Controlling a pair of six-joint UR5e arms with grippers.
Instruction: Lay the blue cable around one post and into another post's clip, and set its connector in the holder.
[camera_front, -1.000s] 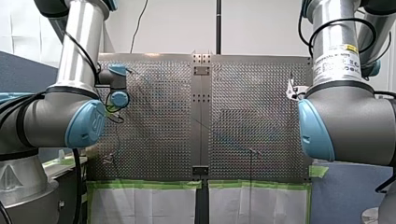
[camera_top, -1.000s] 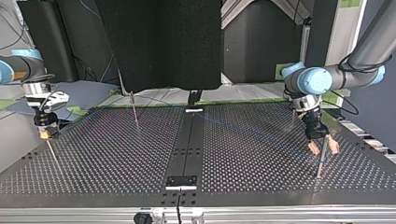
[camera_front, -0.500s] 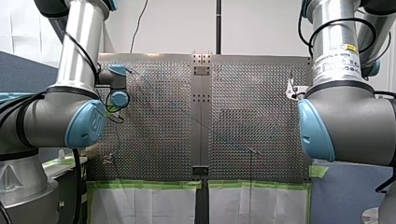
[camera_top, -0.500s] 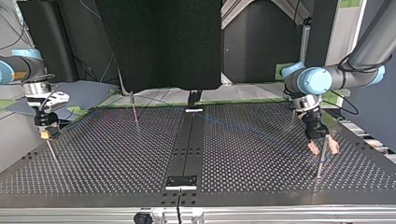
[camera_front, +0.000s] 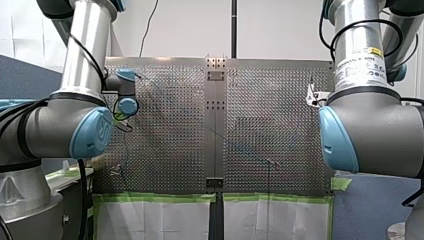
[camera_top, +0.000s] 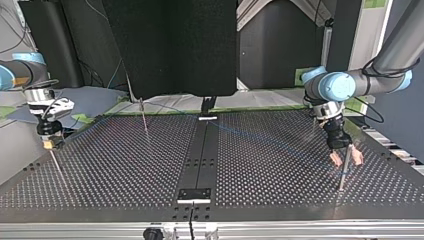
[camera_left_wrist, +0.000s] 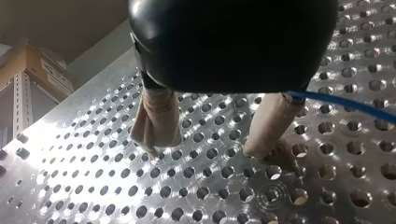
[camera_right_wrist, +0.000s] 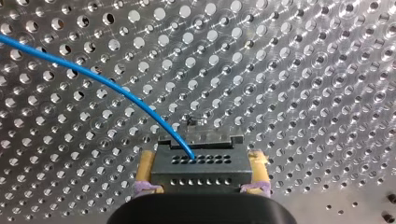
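The perforated counter is mostly bare, so any trouble from here would come from the cable, not from clutter. My left arm's end effector hangs low over the counter with its beige pads spread apart and nothing between them. The blue cable runs off past the outside of one pad. I think it touches that pad, though the black body hides where it goes.

If that arm swings sideways as it stands, it could drag the cable by accident or let it slip away. The thin post just beside it would be easy to knock.

My right arm's end effector is clenched on the black connector, with yellow pads on either flank. It holds the connector above the counter near the top view's left edge. A pull from there while the line is snagged would strain the cable where it enters the connector, or twist the connector in the grip.

The cable is a single thin blue strand. It leaves the connector's face in a smooth arc and stretches faintly across the counter toward the left arm's side. As far as I can see, it already bends around the far post.
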